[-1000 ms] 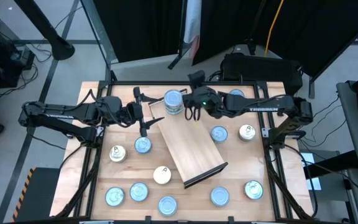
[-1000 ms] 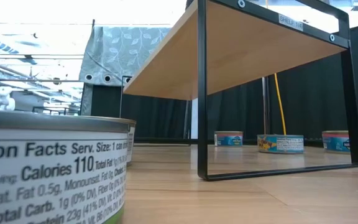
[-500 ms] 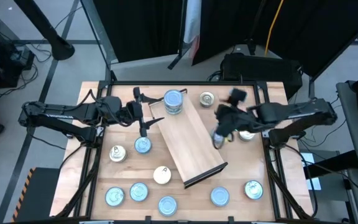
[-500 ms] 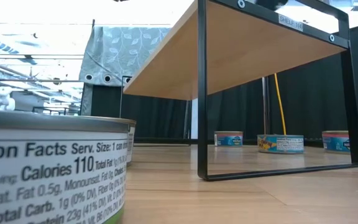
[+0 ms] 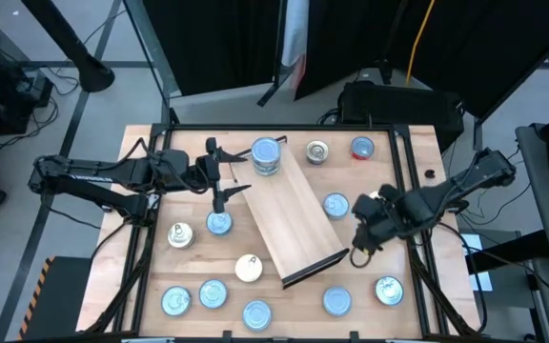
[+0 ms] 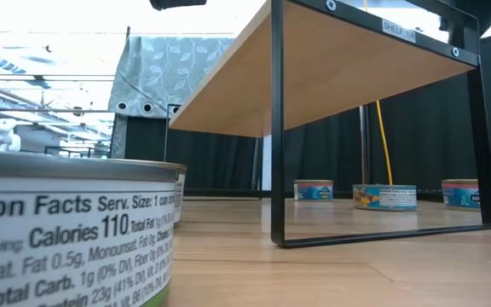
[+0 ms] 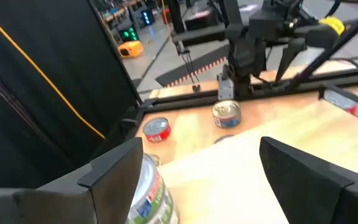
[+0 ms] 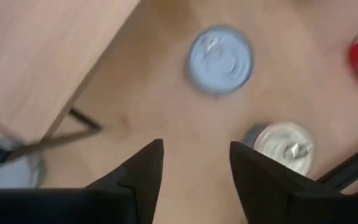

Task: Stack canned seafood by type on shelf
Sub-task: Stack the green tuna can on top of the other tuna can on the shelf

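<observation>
Above the counter's [image 5: 417, 143] right side, the right claw [image 8: 194, 174] hangs with its two dark fingers parted and nothing between them, over bare wood just off the lower end of the shelf [image 5: 294, 224]; its wrist camera looks down on a blue-topped tin [image 8: 220, 60] and a cream pull-tab tin [image 8: 283, 146] lying near each other, neither one touched. Across the counter, the left claw [image 7: 197, 180] waits at the shelf's upper end, spread wide and empty, with a tall stack of tins [image 5: 266, 155] just beside it. That stack is the only seafood on or at the shelf, which lies diagonally across the middle of the counter on thin dark legs; the other tins sit scattered singly around it, among them a silver-topped tin [image 5: 317, 151] and a red-rimmed tin [image 5: 361, 148] along the far edge and a row of blue-topped tins [image 5: 212, 294] along the near one. Such tins are likely rigid and fairly weighty for their size, with smooth metal walls that could slip, so a firm pinch across the side wall from above, fingers straddling the full width and clear of any pull tab, looks the surest hold. Flat lids should stack steadily if set down centered.
</observation>
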